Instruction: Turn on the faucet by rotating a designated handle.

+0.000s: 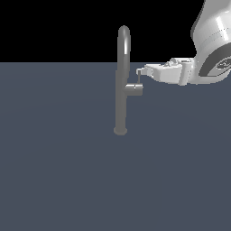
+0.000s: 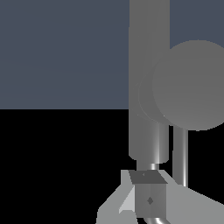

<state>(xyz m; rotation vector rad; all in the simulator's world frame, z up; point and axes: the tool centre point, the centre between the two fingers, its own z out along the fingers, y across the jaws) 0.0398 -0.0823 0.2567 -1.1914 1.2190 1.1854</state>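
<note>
A tall, thin grey metal faucet (image 1: 121,90) with a curved top stands in the upper middle of the frame, on the flat dark blue-grey tabletop (image 1: 54,171). Its small grey handle (image 1: 135,89), a short round stub, sticks out from the column toward the exterior view's right. A thin lever rod (image 1: 139,79) rises from the stub.

The white robot tool (image 1: 140,71) reaches in from the upper right of the frame. Its tip sits right at the top of the thin rod. In the wrist view a finger (image 2: 148,194) shows close to the rod. I cannot tell how far open the tool is, or whether it grips the rod.

The step in hand seems to be getting onto the lever. Next, the tool should probably push the rod sideways so the handle turns.
</note>
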